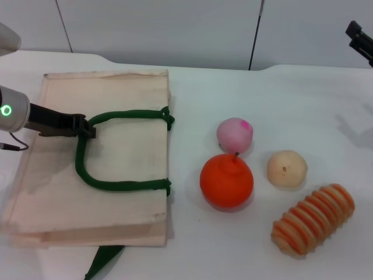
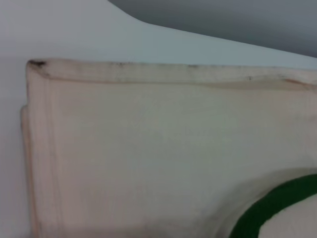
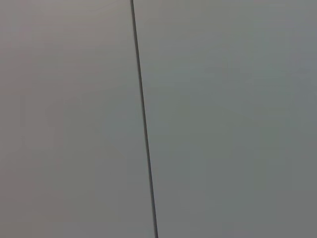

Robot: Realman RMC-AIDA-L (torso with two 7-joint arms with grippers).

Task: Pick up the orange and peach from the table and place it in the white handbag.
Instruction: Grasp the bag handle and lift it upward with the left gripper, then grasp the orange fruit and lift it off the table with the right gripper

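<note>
The white handbag (image 1: 122, 175) lies flat on the left of the table, its dark green handle (image 1: 116, 185) looped on top. My left gripper (image 1: 87, 129) reaches in from the left, its tip at the handle's far left bend. The left wrist view shows the handbag (image 2: 148, 148) cloth close up with a bit of green handle (image 2: 272, 208). The orange (image 1: 227, 181) sits right of the bag, and the pink peach (image 1: 235, 135) is just behind it, nearly touching. My right gripper (image 1: 361, 39) hangs high at the far right, away from the fruit.
A pale tan round fruit (image 1: 287, 168) sits right of the orange. A ridged orange-and-tan striped piece (image 1: 313, 219) lies at the front right. A second green handle end (image 1: 104, 261) pokes out below the bag's front edge. The right wrist view shows only a grey wall.
</note>
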